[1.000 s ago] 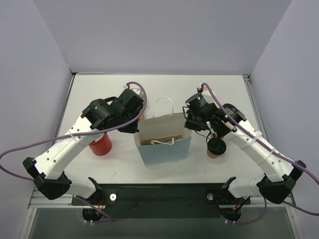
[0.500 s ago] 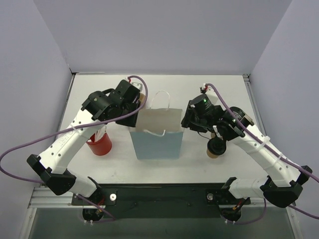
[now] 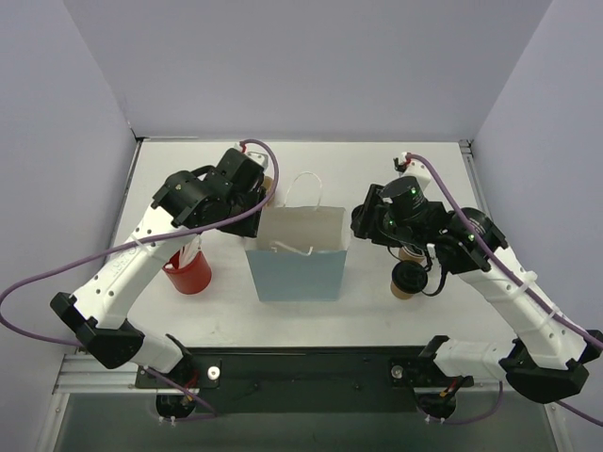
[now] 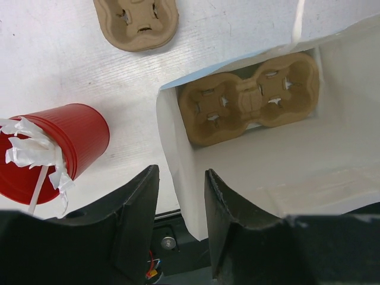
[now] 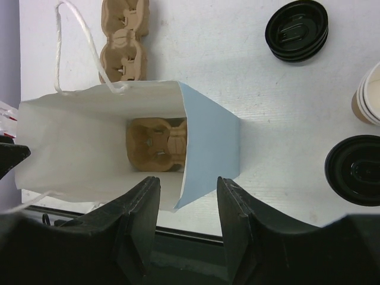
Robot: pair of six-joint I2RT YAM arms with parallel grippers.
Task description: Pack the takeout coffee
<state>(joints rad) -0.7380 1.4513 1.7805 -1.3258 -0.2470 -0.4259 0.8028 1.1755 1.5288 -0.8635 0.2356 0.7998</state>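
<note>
The red cup [image 3: 191, 273] stands left of the light blue bag [image 3: 297, 268]; in the left wrist view the red cup [image 4: 56, 148] holds white paper scraps. The brown cup with its black lid [image 3: 408, 281] stands right of the bag and also shows in the right wrist view [image 5: 356, 169]. My left gripper [image 3: 252, 226] is open, its jaws [image 4: 180, 178] astride the bag's left wall [image 4: 172, 154] without pinching it. My right gripper [image 3: 363, 226] is open, and its jaws [image 5: 188, 181] stand clear to the right of the bag's right wall [image 5: 211, 148].
A pulp tray [image 4: 249, 104] lies in the bag's bottom. A second pulp tray [image 4: 136, 21] lies on the table behind the bag. A stack of black lids [image 5: 297, 29] and an open brown cup [image 5: 368, 95] sit right of the bag. White handles [image 3: 306, 188] stick up.
The bag, tipped open towards the camera a second ago, now stands upright. My right gripper has drawn back a little to the right. My left gripper has held still since half a second ago.
</note>
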